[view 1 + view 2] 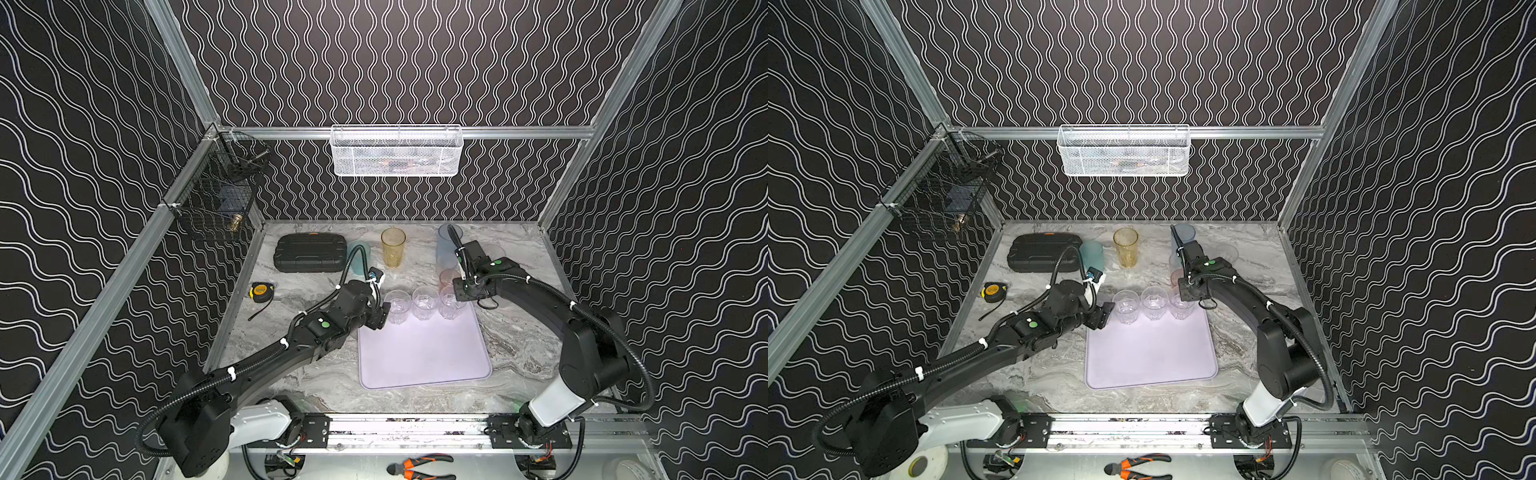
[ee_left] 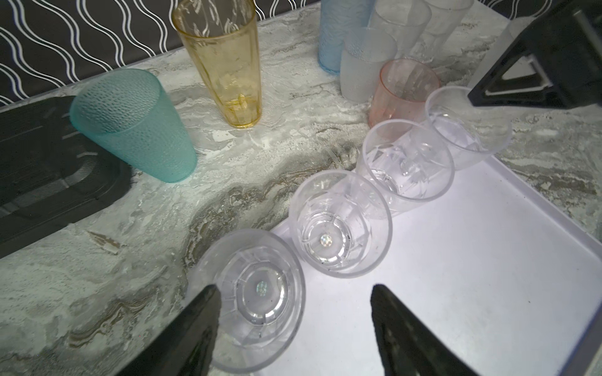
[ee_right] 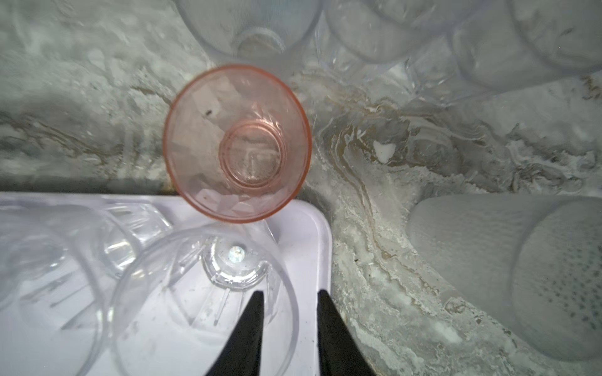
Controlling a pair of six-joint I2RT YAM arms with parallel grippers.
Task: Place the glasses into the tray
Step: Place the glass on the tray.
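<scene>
Clear tumbler (image 3: 202, 302): we are judging it light, stiff, slick, best pinched at the rim; right gripper (image 3: 290, 293) is straddling that rim, slightly parted, left gripper (image 2: 294, 288) gaping, empty

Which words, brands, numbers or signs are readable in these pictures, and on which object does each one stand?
No text can be read anywhere.
Yellow and black tape measure: round label on its face, too small and blurred to read.
Pink tinted glass tumbler: faint mark in its base, not legible.
Black ribbed plastic case: orange tab, no lettering visible.
</scene>
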